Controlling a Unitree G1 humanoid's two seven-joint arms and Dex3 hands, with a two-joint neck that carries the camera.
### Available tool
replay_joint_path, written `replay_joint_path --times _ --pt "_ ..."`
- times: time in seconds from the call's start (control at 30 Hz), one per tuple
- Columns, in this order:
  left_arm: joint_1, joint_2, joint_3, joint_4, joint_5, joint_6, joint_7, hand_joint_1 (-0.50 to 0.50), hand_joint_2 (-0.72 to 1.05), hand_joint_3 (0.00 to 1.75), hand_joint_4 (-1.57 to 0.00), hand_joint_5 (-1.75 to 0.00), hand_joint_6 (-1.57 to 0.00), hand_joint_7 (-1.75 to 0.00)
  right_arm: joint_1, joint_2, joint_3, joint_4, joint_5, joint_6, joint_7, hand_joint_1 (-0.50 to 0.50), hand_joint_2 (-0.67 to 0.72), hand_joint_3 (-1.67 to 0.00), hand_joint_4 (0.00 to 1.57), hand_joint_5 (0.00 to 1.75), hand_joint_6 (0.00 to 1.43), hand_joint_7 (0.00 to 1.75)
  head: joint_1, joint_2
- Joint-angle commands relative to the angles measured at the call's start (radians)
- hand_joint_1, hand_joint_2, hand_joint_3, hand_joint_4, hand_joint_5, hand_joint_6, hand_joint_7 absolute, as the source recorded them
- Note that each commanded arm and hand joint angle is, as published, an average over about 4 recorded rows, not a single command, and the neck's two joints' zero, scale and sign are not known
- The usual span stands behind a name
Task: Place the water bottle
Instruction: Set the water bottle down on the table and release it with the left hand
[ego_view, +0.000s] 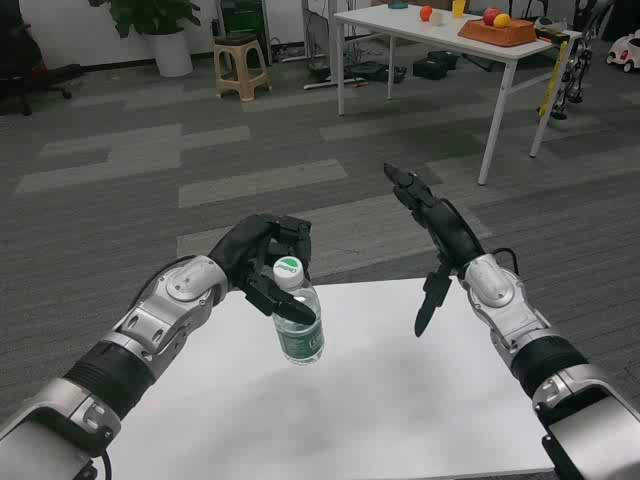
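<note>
The left hand (265, 258) grips the water bottle (298, 323) just under its white cap, fingers wrapped round the neck, so the bottle hangs upright below the hand and above the white counter (380, 410), apparently ready to be lowered onto its base. The right hand (432, 240) hovers beside it, well apart, fingers spread and holding nothing, probably keeping clear of the placing spot
</note>
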Motion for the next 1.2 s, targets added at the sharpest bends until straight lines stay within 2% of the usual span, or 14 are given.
replay_joint_path --times 0.03,0.87,1.2 --pt "0.047 0.014 0.043 -0.075 0.031 0.022 -0.009 0.10 0.43 0.44 -1.57 -1.75 -1.39 -1.70 0.003 0.002 -0.006 -0.038 0.004 -0.006 -0.008 -0.46 0.66 0.00 0.00 0.00 0.00 0.00 -0.002 0.016" --pt "0.047 0.013 0.049 -0.071 0.051 0.021 -0.009 0.09 0.43 0.44 -1.57 -1.75 -1.39 -1.68 0.003 0.004 -0.008 -0.036 0.004 -0.006 -0.008 -0.46 0.66 0.00 0.00 0.00 0.00 0.00 -0.003 0.006" --pt "0.081 0.013 0.118 -0.060 0.124 0.018 -0.007 0.08 0.43 0.44 -1.57 -1.75 -1.39 -1.68 0.003 0.002 -0.011 -0.036 0.004 -0.006 -0.008 -0.46 0.66 0.00 0.00 0.00 0.00 0.00 -0.003 0.006"
